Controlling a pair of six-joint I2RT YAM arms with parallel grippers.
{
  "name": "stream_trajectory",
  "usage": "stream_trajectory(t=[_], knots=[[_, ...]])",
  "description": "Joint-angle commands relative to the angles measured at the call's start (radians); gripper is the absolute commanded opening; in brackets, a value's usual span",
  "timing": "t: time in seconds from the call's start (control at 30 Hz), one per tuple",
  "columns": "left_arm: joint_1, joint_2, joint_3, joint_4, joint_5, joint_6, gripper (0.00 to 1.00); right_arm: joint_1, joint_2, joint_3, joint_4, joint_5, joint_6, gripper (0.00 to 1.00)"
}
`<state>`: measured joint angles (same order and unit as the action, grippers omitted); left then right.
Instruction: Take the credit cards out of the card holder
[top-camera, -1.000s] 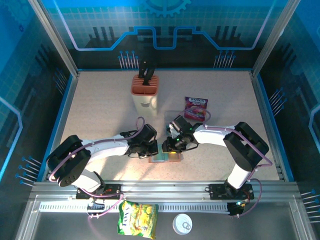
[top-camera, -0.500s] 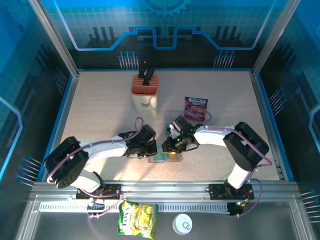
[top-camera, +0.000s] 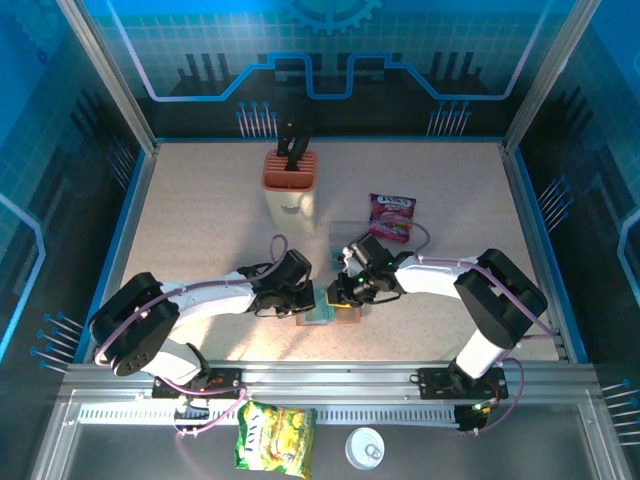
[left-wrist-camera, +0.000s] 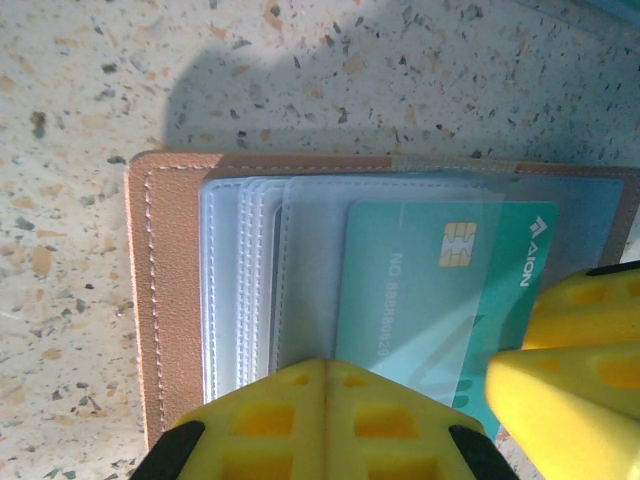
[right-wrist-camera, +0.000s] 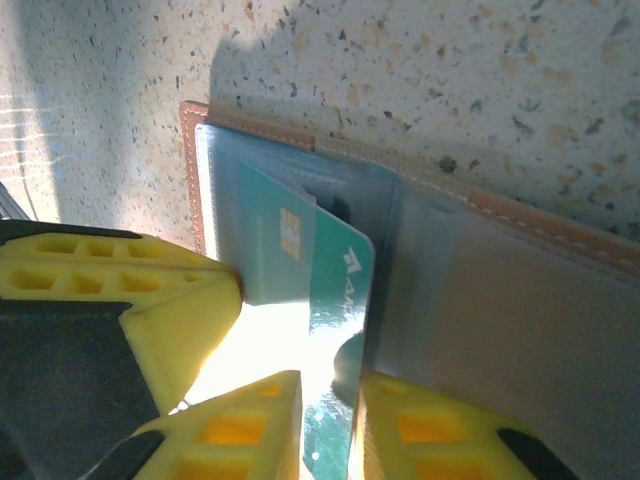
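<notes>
Credit card (right-wrist-camera: 300, 260), end hidden between closing right fingers (right-wrist-camera: 250, 430); left fingers (left-wrist-camera: 320, 420) closed atop card holder (left-wrist-camera: 165, 300).

An orange-topped knife block (top-camera: 290, 185) stands left of a purple snack packet (top-camera: 392, 215) on the speckled table (top-camera: 200, 220).

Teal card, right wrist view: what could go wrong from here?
1. The right gripper is closing on the teal card only near its end; it may slip mid-pull.
2. The shut left gripper pins the card holder at one edge only; the holder could drag along with the card.
3. Both grippers sit very close together; a skewed pull may knock them into each other.
</notes>
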<state>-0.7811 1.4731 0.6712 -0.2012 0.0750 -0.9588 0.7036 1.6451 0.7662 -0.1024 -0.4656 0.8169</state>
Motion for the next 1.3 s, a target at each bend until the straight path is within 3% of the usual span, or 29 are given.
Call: stream_trajectory(t=[0.0, 0.63, 0.9, 1.1, 1.27], knots=[[-0.004, 0.021, -0.022, -0.056, -0.013, 0.019, 0.00, -0.012, -0.025, -0.014, 0.011, -0.018, 0.003, 0.17], [-0.002, -0.008, -0.009, -0.086, -0.027, 0.023, 0.00, -0.072, -0.186, -0.073, -0.108, 0.033, -0.060, 0.05], [-0.003, -0.046, 0.007, -0.074, -0.017, 0.016, 0.04, -0.117, -0.274, -0.033, -0.218, 0.055, -0.126, 0.00], [0.000, -0.097, 0.027, -0.077, -0.017, 0.012, 0.08, -0.141, -0.294, 0.068, -0.335, 0.094, -0.259, 0.00], [0.000, -0.143, 0.024, -0.073, -0.031, 0.017, 0.14, -0.142, -0.251, 0.214, -0.497, 0.164, -0.517, 0.01]])
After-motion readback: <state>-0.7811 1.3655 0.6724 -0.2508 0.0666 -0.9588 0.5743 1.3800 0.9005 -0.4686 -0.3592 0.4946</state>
